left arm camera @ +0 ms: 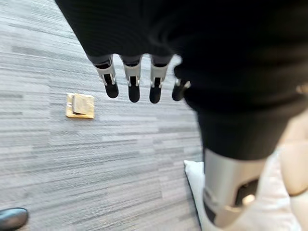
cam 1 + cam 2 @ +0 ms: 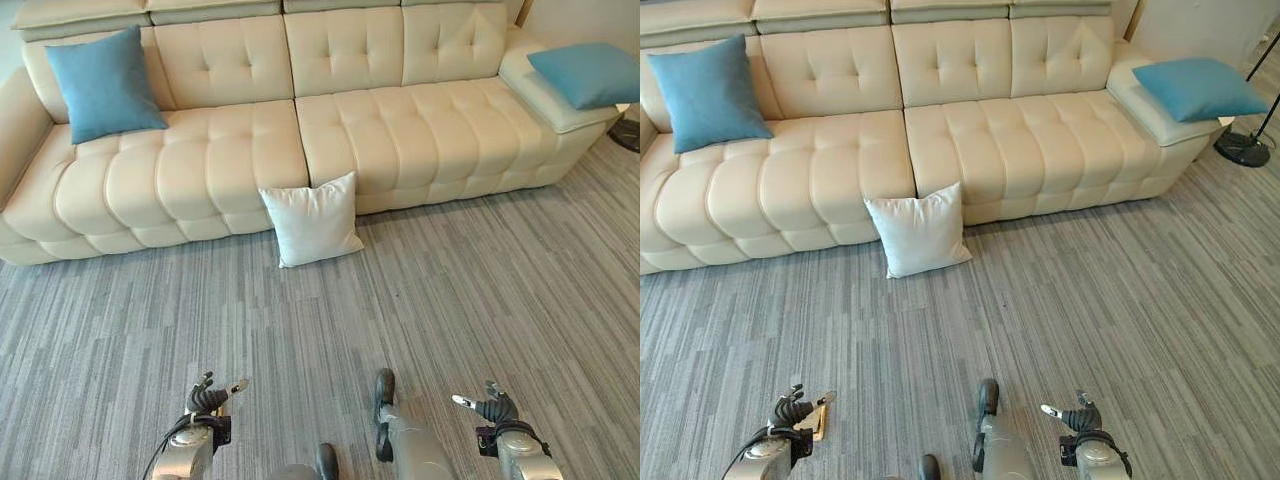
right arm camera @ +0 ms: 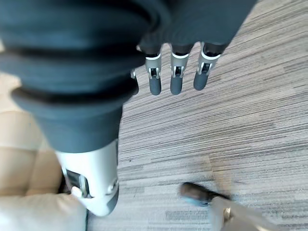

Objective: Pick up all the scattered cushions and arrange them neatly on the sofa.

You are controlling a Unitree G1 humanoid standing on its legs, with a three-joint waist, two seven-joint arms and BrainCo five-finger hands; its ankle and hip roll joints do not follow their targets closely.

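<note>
Left eye view shows a long cream tufted leather sofa point(image 2: 300, 130) across the upper half of the frame, with a square white fabric cushion point(image 2: 312, 220) on the grey striped carpet point(image 2: 480, 290) at centre, leaning against the sofa's front edge. That is the one cushion off the sofa, so the task looks to be at its start: nothing is picked up yet. A blue square cushion point(image 2: 104, 84) stands against the backrest at upper left, and a second blue cushion point(image 2: 588, 74) lies flat on the sofa's end section at upper right, which may need straightening later. The left hand point(image 2: 208, 398) hangs at the lower left and the right hand point(image 2: 490, 405) at the lower right, both well apart from the white cushion; in the wrist views each hand's fingers hang straight and relaxed, holding nothing. The next move likely calls for stepping forward and reaching low to grasp the white cushion. Open carpet lies between; a small brass floor plate point(image 1: 80, 105) sits flush near the left hand, and a black lamp base point(image 2: 1242, 148) stands beyond the sofa's far right end, neither in the path.
</note>
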